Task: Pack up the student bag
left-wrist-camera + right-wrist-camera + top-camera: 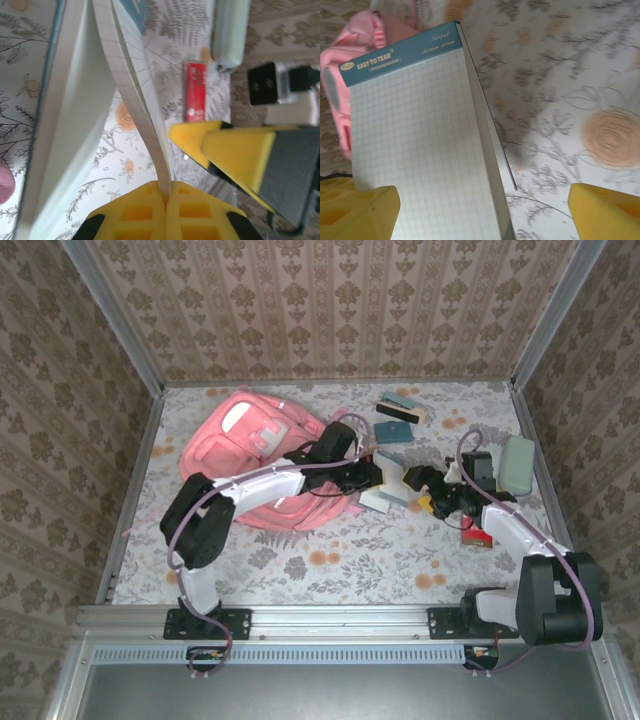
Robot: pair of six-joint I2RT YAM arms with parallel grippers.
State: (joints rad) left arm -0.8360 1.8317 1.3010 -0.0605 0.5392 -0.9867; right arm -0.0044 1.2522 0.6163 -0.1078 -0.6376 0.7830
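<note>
Robot test cell of a laboratory type, dressed to resemble a home. Bare aluminium-profile posts [112, 315] frame wall panels of brown damask wallpaper [330, 300]. A floral-print cloth [330, 560] covers the table. Black arm base plates [207, 622] are bolted to an aluminium front rail [340, 618].

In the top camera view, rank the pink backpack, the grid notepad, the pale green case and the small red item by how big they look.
Largest: student bag, by far.
Next: notepad and pale green case look alike; the notepad is partly covered, so no ranking.
Smallest: red item.
</note>
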